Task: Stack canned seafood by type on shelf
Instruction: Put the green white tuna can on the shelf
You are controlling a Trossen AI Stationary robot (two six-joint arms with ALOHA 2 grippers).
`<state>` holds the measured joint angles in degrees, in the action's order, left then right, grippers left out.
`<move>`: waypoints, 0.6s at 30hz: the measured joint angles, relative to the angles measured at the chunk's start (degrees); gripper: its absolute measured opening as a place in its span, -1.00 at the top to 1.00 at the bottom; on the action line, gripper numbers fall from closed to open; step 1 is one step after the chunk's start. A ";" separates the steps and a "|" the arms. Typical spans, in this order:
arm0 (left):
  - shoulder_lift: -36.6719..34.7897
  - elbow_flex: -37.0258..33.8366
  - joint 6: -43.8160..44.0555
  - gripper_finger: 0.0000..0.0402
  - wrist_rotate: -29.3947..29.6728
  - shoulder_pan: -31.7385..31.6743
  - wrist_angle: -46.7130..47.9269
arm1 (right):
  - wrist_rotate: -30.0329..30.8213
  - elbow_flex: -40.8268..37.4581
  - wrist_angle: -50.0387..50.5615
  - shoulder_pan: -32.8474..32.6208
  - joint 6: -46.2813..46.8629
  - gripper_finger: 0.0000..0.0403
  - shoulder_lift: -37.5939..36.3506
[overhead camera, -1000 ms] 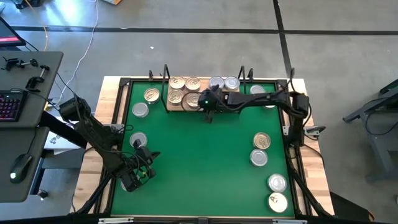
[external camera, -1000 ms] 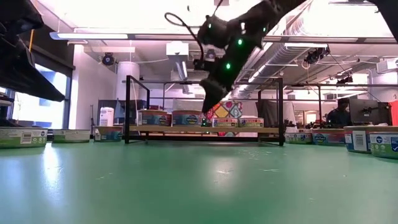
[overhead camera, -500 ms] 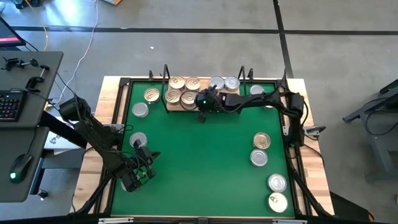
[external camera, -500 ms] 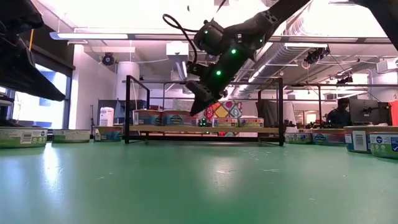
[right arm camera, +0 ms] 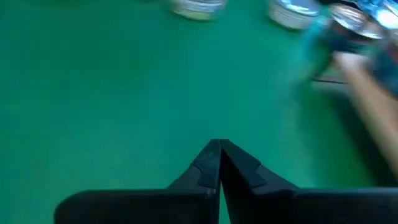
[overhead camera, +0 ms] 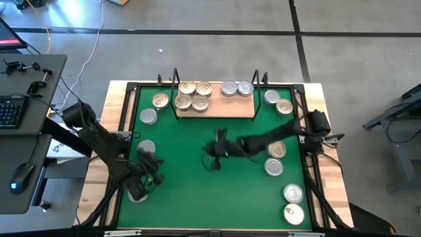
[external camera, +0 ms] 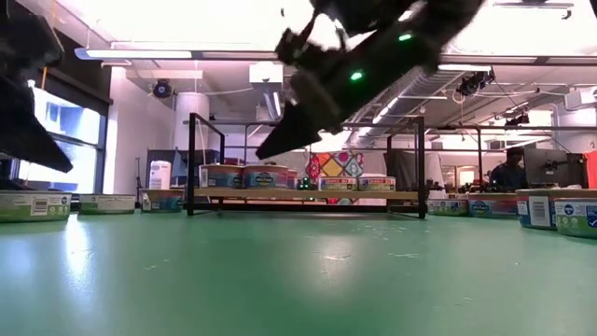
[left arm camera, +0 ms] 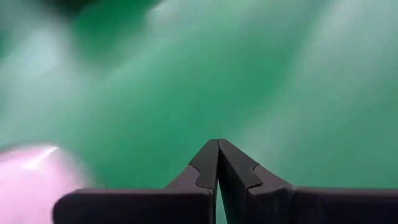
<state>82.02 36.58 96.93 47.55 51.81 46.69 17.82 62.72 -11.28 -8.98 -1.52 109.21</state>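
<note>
Over the mat centre: right gripper [overhead camera: 214, 153] hangs above bare green, fingers pressed together, holding nothing; wrist view shows the closed tips [right arm camera: 219, 163] over empty mat.
Left gripper [overhead camera: 141, 187]: moving over the front-left part of the mat, fingers closed tip to tip [left arm camera: 217, 165], nothing between them.
Shelf [overhead camera: 214, 109]: wooden board with black wire ends, at the back edge of the mat, centred.
Tins on shelf: four gold-lidded tins [overhead camera: 193, 96] clustered at its left end, two silver-lidded tins [overhead camera: 237, 89] side by side toward its right end. Front centre and right of the board are bare.
Tins left of shelf: one gold tin [overhead camera: 160, 101] just beside the shelf's left upright, a silver one [overhead camera: 148, 116] in front of it, another silver one [overhead camera: 146, 149] further forward near the left arm.
Tins right of shelf: two [overhead camera: 278, 101] just past the right upright, touching or nearly so.
Tins on the right side: a pair mid-mat [overhead camera: 275, 158], close to the right arm's forearm, and another pair [overhead camera: 293, 203] near the front-right corner.
Low view: shelf [external camera: 308, 194] with tins in a row on it, right arm [external camera: 345, 65] blurred above and in front.
</note>
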 joint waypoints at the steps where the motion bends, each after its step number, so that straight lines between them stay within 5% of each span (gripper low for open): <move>1: -0.41 1.05 6.46 1.00 -2.88 -0.51 6.45 | 0.33 -1.07 -1.29 -1.61 0.30 1.00 0.00; 6: -1.87 4.98 20.33 1.00 -17.24 -1.95 27.97 | 1.71 -3.37 -4.23 -6.80 2.61 1.00 0.07; 10: -5.00 4.74 15.56 1.00 -23.13 -6.97 25.60 | 1.74 -3.61 -4.11 -8.48 2.93 1.00 0.07; 18: -3.82 4.25 8.00 1.00 -24.00 -18.46 24.35 | 1.75 -3.61 -5.09 -10.39 2.82 1.00 0.07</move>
<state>78.20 40.82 104.93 23.55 33.35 71.04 19.57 59.11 -16.37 -19.37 1.31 109.27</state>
